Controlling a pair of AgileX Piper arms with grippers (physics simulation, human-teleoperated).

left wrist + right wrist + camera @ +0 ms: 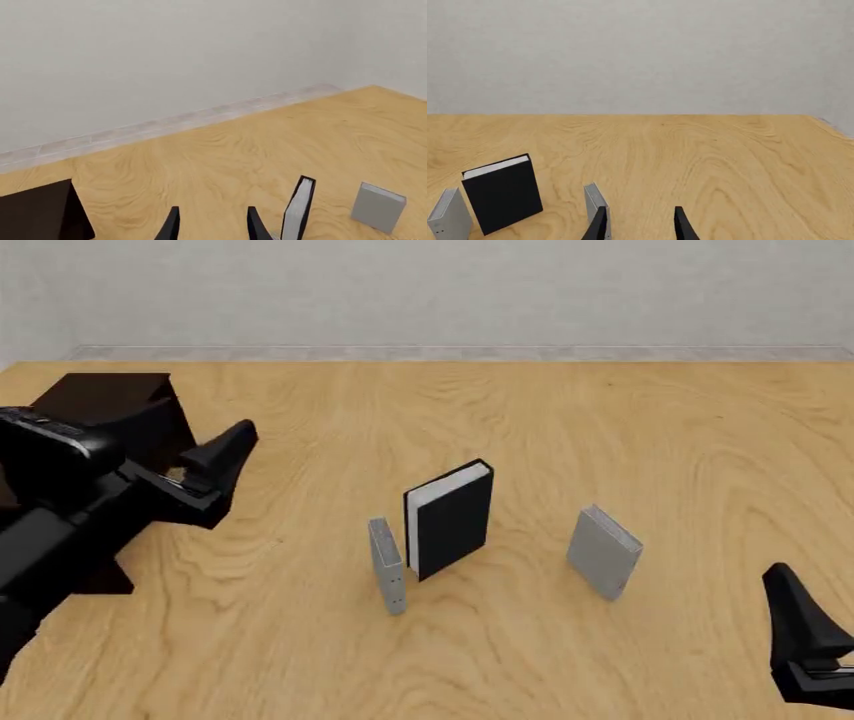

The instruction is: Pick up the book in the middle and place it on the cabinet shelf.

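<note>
Book stood upright mid-bench between two grey books; left gripper and right gripper both spread, empty.

Black book upright mid-table, white pages showing; dark cabinet shelf far left

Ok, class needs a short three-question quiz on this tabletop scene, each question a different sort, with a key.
1. True or false: the black book stands upright between two grey books.
2. How many books are on the table?
3. Which is nearer the cabinet: A) left gripper B) right gripper?

Key: 1 true; 2 three: left grey book, black book, right grey book; 3 A.
</note>
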